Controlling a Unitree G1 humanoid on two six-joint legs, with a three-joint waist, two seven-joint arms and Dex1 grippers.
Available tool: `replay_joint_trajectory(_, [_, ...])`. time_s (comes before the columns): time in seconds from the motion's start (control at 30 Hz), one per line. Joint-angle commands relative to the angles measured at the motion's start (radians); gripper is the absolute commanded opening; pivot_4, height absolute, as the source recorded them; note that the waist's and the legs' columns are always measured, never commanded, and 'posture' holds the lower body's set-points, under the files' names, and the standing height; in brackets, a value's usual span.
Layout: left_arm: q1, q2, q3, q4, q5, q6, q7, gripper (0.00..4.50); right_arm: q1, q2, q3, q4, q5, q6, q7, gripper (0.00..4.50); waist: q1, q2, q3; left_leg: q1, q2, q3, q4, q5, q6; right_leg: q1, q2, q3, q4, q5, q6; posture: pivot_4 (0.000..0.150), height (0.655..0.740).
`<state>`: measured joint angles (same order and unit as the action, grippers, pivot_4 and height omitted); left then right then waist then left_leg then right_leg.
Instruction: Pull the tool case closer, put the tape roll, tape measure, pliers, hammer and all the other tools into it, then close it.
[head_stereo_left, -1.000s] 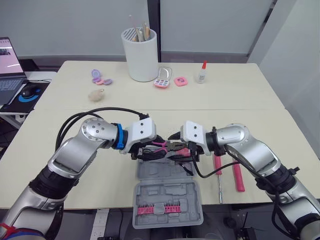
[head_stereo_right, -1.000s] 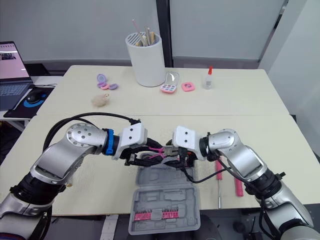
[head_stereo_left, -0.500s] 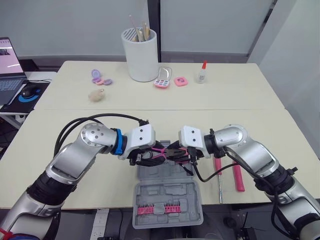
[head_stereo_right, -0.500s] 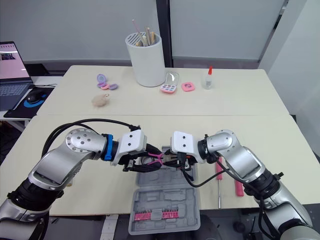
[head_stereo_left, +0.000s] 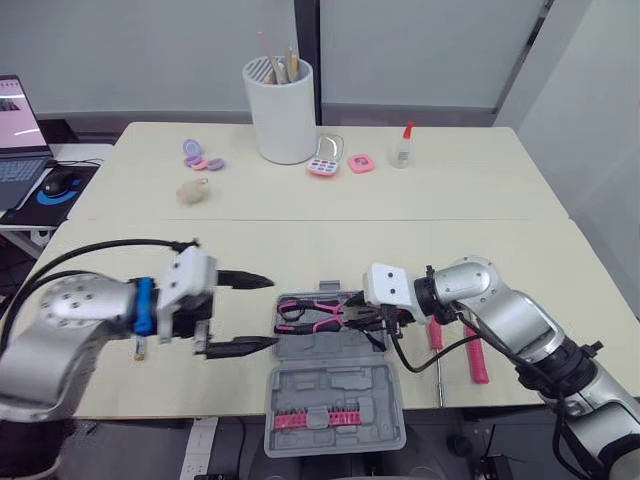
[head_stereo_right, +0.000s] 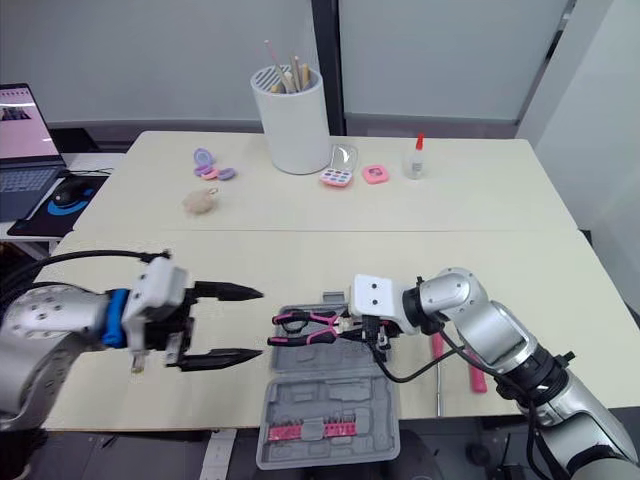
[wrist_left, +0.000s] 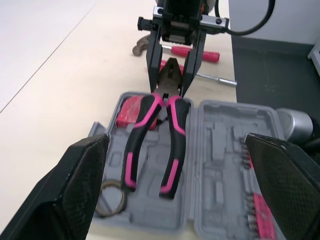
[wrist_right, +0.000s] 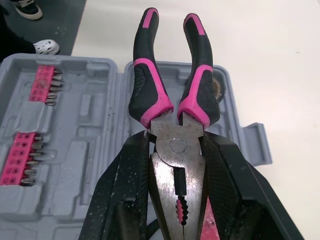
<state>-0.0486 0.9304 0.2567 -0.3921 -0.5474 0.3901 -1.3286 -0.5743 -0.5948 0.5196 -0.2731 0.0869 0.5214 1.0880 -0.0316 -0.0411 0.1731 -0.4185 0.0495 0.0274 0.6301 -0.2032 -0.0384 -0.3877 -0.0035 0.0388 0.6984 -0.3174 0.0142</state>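
Note:
The grey tool case (head_stereo_left: 340, 382) lies open at the table's front edge, with pink bits (head_stereo_left: 318, 417) in its near half. My right gripper (head_stereo_left: 368, 318) is shut on the head of the pink-and-black pliers (head_stereo_left: 312, 313), holding them over the case's far half with the handles pointing left. In the right wrist view the pliers (wrist_right: 172, 117) sit between my fingers (wrist_right: 131, 192). A tape roll (wrist_left: 112, 198) and a red tool (wrist_left: 131, 111) rest in the case. My left gripper (head_stereo_left: 274, 312) stands open left of the case, holding nothing. The pink hammer (head_stereo_left: 476, 352) and a screwdriver (head_stereo_left: 438, 350) lie right of the case.
At the back of the table stand a white utensil pot (head_stereo_left: 280, 110), a glue bottle (head_stereo_left: 403, 146) and small pink items (head_stereo_left: 324, 166). A laptop (head_stereo_left: 15, 130) and a mouse (head_stereo_left: 60, 183) sit on a side desk at the far left.
My left gripper has drawn back to the left, away from the pliers' handles, and now stands wide open. The right gripper still holds the pliers over the case.

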Motion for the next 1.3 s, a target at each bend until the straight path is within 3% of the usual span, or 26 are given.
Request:
replay_joint_trajectory(0.03, [0.077,0.022,0.082,0.012,0.005,-0.092,-0.052,4.5,-0.026,0.001,0.047,-0.027,-0.071,0.001,-0.014,1.29,0.0,0.0,0.0,0.0,0.0,0.0,0.0,0.0,0.0,0.0,0.0,0.0,0.0,0.0,0.0,0.15,0.74])
replay_joint_trajectory(0.27, [0.194,0.052,0.128,0.052,0.038,-0.185,-0.098,4.5,-0.043,0.025,0.125,0.002,-0.164,0.043,-0.018,1.29,0.001,0.0,0.0,0.0,0.0,0.001,0.0,0.0,0.0,0.0,-0.001,0.0,0.0,0.0,0.0,0.15,0.74])
replay_joint_trajectory(1.23, [0.238,0.051,0.111,-0.022,0.029,-0.158,-0.026,4.5,-0.033,0.151,0.192,0.195,-0.265,0.031,-0.018,1.29,0.0,0.0,0.0,0.0,0.0,0.001,0.0,0.0,0.0,-0.001,-0.001,0.0,0.0,0.0,0.0,0.15,0.74])
replay_joint_trajectory(1.3, [0.24,0.051,0.112,-0.024,0.029,-0.159,-0.025,4.5,-0.036,0.149,0.18,0.195,-0.259,0.024,-0.013,2.03,0.0,0.0,0.0,0.0,0.0,0.001,-0.001,0.0,0.0,-0.001,-0.001,0.0,0.0,0.0,0.0,0.15,0.74])
